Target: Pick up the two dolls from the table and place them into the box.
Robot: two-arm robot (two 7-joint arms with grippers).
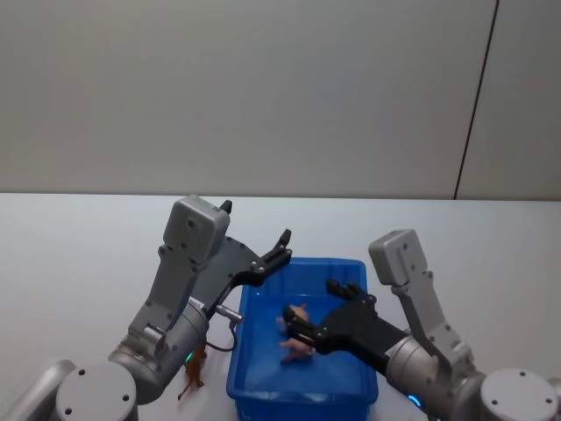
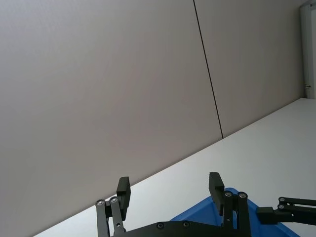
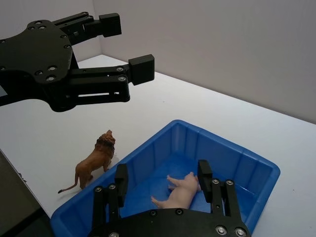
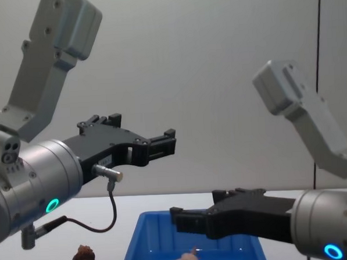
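Note:
A pale pink toy pig lies on the floor of the blue box (image 1: 241, 368) (image 3: 222, 143). My right gripper (image 1: 311, 307) (image 3: 163, 170) hangs open just above it, with the pig below and between the spread fingers and not gripped. My left gripper (image 1: 259, 230) (image 2: 169, 186) is open and holds nothing; it is raised over the box's far left corner. A brown lion figure (image 1: 193, 374) (image 3: 94, 162) stands on the table right beside the box's left wall.
The white table (image 1: 79, 254) stretches wide to both sides and behind the box. A grey wall (image 1: 263, 88) rises at its far edge. In the chest view both arms reach in over the box (image 4: 136, 248).

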